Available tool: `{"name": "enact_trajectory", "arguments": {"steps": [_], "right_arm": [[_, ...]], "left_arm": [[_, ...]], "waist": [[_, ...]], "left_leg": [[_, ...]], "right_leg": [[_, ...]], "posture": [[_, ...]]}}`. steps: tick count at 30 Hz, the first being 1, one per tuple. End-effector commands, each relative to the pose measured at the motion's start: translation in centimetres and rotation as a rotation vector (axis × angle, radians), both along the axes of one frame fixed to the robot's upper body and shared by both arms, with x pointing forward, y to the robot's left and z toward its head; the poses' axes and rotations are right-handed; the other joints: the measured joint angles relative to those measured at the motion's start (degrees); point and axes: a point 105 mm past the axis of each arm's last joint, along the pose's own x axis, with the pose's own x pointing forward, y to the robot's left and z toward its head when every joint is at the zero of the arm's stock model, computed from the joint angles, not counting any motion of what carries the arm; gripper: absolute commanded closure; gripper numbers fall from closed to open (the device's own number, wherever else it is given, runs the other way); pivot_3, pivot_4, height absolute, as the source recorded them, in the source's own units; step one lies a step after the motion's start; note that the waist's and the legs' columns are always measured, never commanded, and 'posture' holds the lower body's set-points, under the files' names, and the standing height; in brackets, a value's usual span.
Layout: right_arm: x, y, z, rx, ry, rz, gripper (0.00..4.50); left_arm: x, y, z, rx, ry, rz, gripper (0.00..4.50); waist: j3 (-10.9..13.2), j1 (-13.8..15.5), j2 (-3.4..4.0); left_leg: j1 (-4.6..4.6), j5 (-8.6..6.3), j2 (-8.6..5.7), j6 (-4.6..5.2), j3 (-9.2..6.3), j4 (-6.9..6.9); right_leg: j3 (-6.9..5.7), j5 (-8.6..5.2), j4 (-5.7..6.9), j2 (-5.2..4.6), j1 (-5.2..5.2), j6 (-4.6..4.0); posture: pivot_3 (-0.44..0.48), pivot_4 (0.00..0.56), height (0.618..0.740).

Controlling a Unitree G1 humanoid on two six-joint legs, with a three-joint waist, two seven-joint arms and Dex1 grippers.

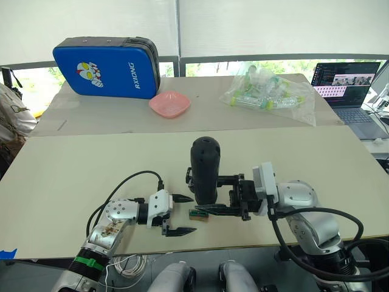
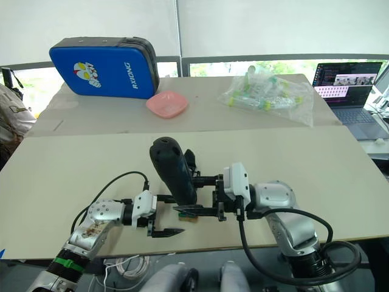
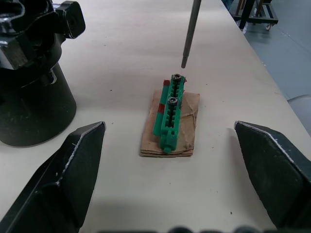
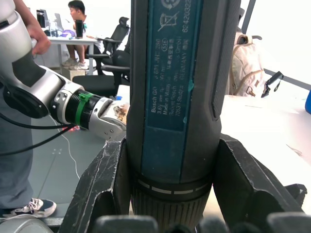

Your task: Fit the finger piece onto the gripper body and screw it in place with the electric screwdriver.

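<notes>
Screwdriver [image 1: 205, 168] upright, clamped low on barrel by right gripper [image 1: 234, 196], bit over green-and-tan block [image 3: 171, 110]. Left gripper [image 1: 177, 214] spread wide, empty, left of block. Gripper body [image 3: 30, 77] just beyond it. Screwdriver looks rigid, top-heavy; hold low on barrel.

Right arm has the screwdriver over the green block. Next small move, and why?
Probably ease the screwdriver straight down. In the left wrist view its bit hangs just above the far screw in the green block, not touching. The right gripper is clamped on it; the left gripper is open beside the block.
</notes>
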Motion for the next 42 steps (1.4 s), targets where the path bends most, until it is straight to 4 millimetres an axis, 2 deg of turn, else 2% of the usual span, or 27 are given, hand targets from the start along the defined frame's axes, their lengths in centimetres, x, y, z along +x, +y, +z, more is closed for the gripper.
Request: {"name": "enact_trajectory", "arguments": {"steps": [1, 42], "right_arm": [[-0.47, 0.3, 1.53, 0.044, -0.078, 0.022, 2.56], [-0.57, 0.4, 0.84, 0.033, -0.068, 0.022, 2.56]], "left_arm": [[-0.7, 0.19, -1.46, 0.03, 0.067, 0.003, 0.0], [-1.32, 0.38, -1.58, 0.044, 0.094, 0.003, 0.0]], "waist": [[0.0, 0.0, 0.0], [0.0, -0.54, 0.0]], "left_leg": [[0.0, 0.0, 0.0, 0.0, 0.0, -0.01], [0.06, -0.01, 0.0, 0.01, 0.0, -0.3]], "right_leg": [[0.0, 0.0, 0.0, 0.0, 0.0, 0.0], [0.0, -0.04, -0.15, 0.0, -0.02, -0.02]], "posture": [[0.0, 0.15, 0.74], [0.0, 0.15, 0.74]]}}
